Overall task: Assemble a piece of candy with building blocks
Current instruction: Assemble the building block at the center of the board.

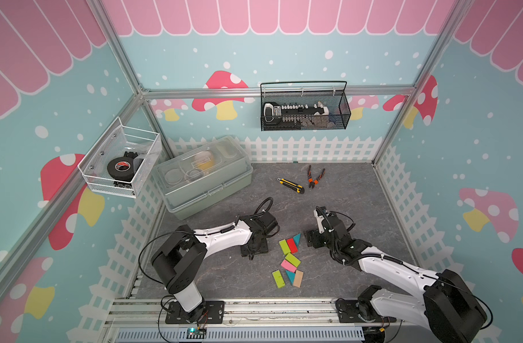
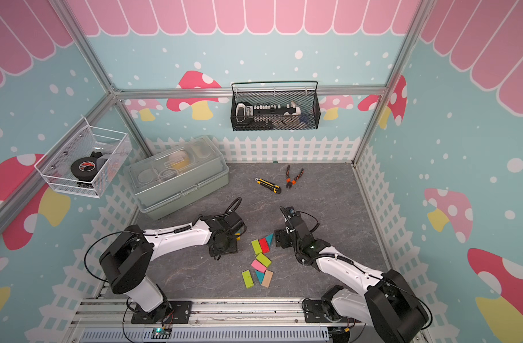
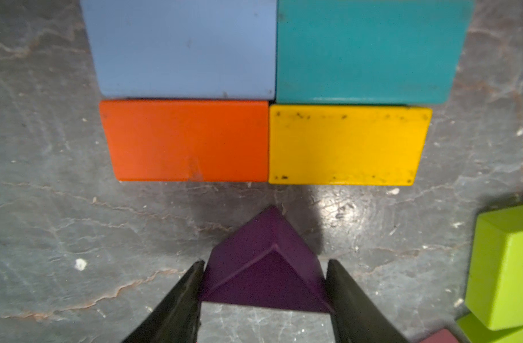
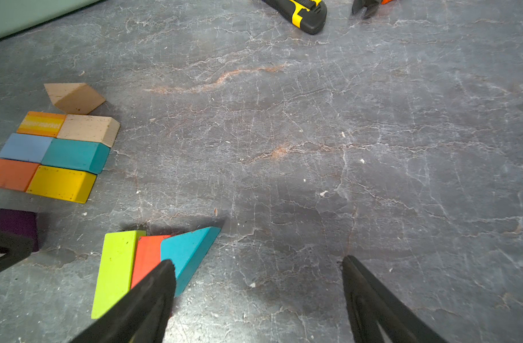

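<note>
left gripper [image 3: 264,285]: fingers on either side of a purple wedge [image 3: 263,267]; touching or a hair apart, can't tell; wedge's base reads as on the grey tabletop [image 3: 46,208], pinch or release not clear
purple wedge: dark purple triangular block, apex toward the laid rectangles, small gap of bare table between
laid rectangles: orange block [image 3: 186,139] and yellow block [image 3: 347,145] side by side, touching; light blue block [image 3: 183,47] and teal block [image 3: 370,50] in the row behind, all flush; yellow one has black scuffs
further row, right wrist view: striped orange block [image 4: 42,124] beside tan block [image 4: 89,130], tan wedge [image 4: 74,97] just past them
loose pile, top view, between the arms: lime block [image 1: 284,247], red block [image 1: 292,245], teal wedge [image 1: 296,237] pressed together; below them lime block 2 [image 1: 293,259], pink block [image 1: 288,266], lime block 3 [image 1: 278,278], teal wedge 2 [image 1: 290,276], tan block 2 [image 1: 298,278]
right gripper [image 4: 258,276]: fingers spread wide, holding nothing; one fingertip overlaps red block and teal wedge in view, contact unclear
back of table: utility knife [image 1: 291,185], pliers [image 1: 314,176], well apart from the blocks
</note>
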Robot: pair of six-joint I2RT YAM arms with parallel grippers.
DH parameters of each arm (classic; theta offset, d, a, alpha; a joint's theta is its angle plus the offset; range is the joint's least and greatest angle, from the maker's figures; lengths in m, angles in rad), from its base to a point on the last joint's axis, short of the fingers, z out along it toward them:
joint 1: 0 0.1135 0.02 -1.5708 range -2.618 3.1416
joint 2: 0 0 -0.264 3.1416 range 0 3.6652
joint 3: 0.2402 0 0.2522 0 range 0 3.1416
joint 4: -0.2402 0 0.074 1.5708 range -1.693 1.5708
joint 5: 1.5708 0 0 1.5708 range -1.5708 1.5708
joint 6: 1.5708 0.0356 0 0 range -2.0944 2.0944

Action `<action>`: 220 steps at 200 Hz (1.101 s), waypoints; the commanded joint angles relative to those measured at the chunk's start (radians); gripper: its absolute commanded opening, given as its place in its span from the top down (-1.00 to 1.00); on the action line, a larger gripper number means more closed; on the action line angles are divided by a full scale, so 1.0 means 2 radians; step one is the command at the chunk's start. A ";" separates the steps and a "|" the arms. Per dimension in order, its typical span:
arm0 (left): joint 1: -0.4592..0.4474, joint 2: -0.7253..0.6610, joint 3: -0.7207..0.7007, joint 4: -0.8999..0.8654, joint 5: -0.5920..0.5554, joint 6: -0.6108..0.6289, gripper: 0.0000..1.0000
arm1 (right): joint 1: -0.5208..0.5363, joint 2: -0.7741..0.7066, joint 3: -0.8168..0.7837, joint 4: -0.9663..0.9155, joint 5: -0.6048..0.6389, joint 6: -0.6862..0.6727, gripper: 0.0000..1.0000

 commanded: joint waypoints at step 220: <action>0.005 -0.003 0.011 -0.008 -0.020 -0.008 -0.14 | -0.003 0.002 -0.007 0.004 0.003 0.007 -0.76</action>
